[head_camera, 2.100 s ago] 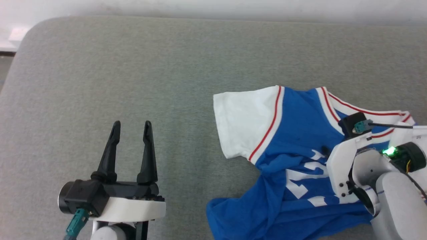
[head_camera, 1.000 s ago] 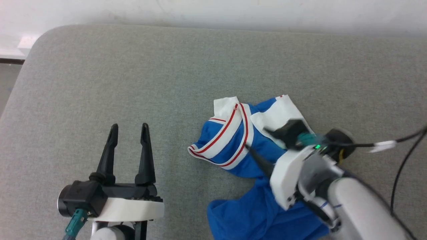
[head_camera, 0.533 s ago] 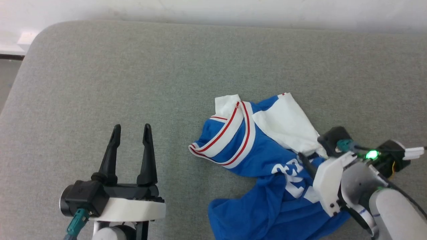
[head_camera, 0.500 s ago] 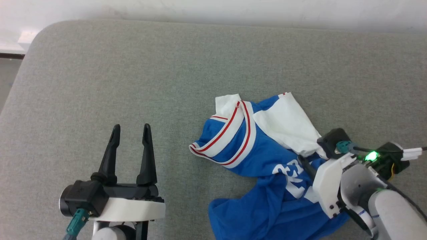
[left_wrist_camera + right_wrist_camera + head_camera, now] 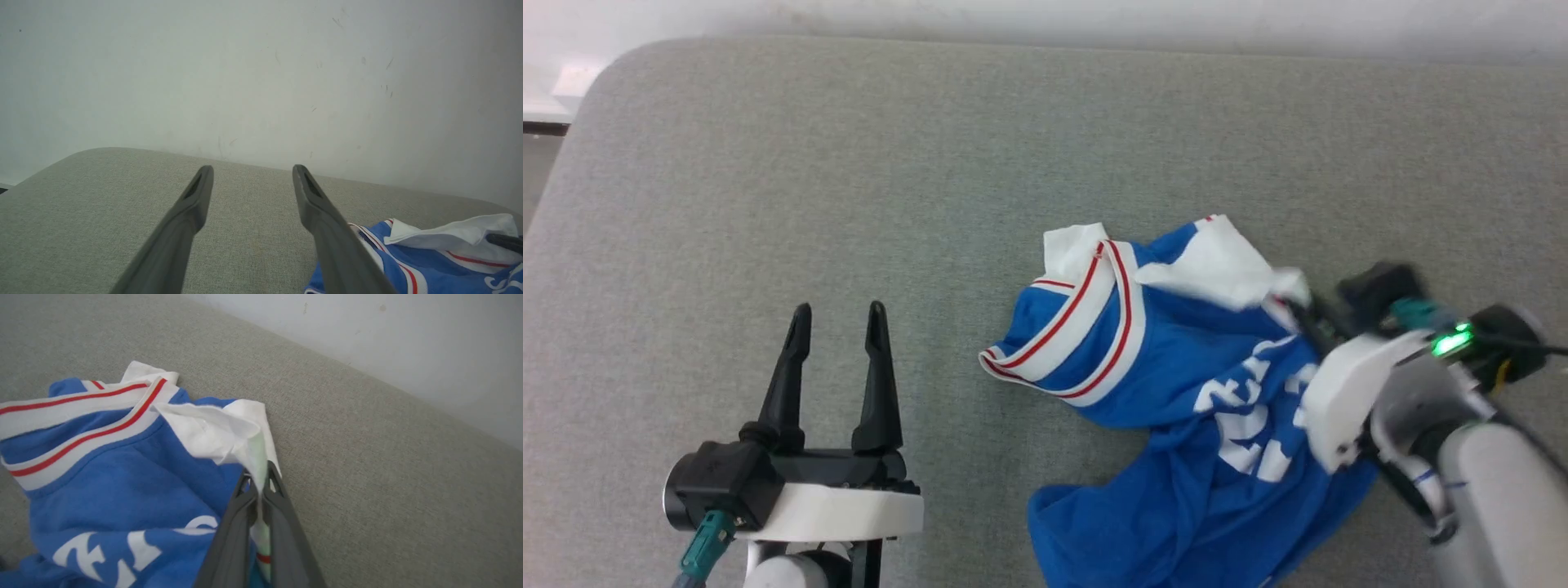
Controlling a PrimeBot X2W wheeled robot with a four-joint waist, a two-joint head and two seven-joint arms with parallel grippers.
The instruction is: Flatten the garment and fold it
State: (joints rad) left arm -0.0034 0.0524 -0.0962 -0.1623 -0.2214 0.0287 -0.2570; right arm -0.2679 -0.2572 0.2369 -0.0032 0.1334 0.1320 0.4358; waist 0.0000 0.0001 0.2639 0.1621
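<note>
The garment (image 5: 1176, 392) is a royal-blue jersey with white sleeves, red-and-white trim and white print, lying crumpled at the right of the grey surface. In the right wrist view my right gripper (image 5: 258, 486) is shut on a white sleeve of the garment (image 5: 220, 433), cloth pinched between its two fingers. From the head, the right gripper (image 5: 1303, 314) sits at the garment's right side, lifting the sleeve a little. My left gripper (image 5: 833, 314) stands open at the lower left, apart from the garment, nothing between its fingers (image 5: 192, 204). The garment's collar end (image 5: 429, 257) lies to its right.
The grey padded surface (image 5: 849, 163) stretches wide to the left and back, with a rounded corner at the far left. A pale wall (image 5: 261, 73) runs along its far edge. A black cable (image 5: 1527, 349) trails from my right wrist.
My right gripper has closed on the white sleeve and pulled it up and away from me; the sleeve is now bunched. The left gripper has not moved.
</note>
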